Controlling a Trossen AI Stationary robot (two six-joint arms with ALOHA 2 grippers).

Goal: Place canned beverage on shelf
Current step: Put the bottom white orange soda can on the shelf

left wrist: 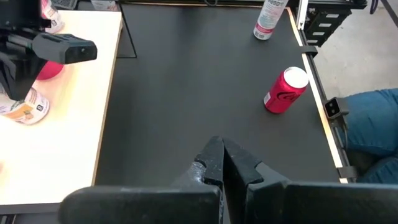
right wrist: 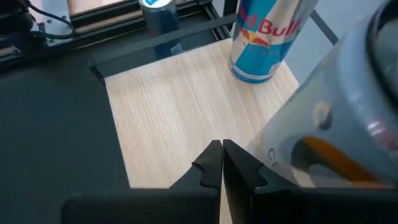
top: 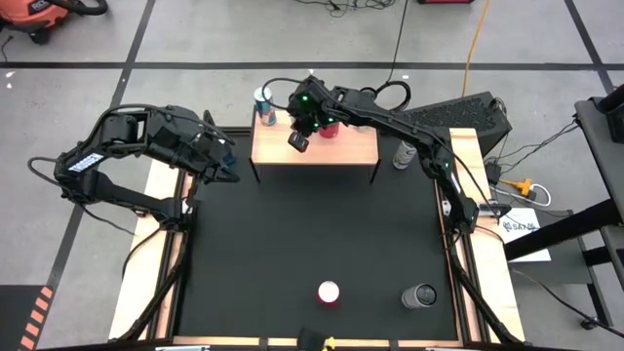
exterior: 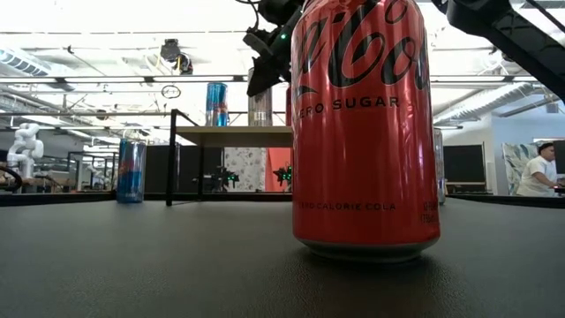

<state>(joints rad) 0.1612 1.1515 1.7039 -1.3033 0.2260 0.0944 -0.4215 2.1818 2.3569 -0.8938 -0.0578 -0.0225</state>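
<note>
Shelf (top: 336,148) stands at the far edge of the black table (top: 292,244), light-wood top on thin black legs. Right gripper (top: 299,142) hangs just above the shelf top, left of centre; fingers (right wrist: 211,163) pressed fully together, holding nothing. On the shelf: a blue-and-silver can (top: 264,106) upright at the far left corner, a white-bodied can (right wrist: 348,124) right beside the right gripper, and a red can (top: 330,128) under the right arm. Left gripper (left wrist: 222,160) waits at the table's left edge near the shelf, fingers closed and empty. A red cola can (top: 329,293) stands upright at the near edge of the table, a grey can (top: 420,296) to its right, well apart from both grippers.
</note>
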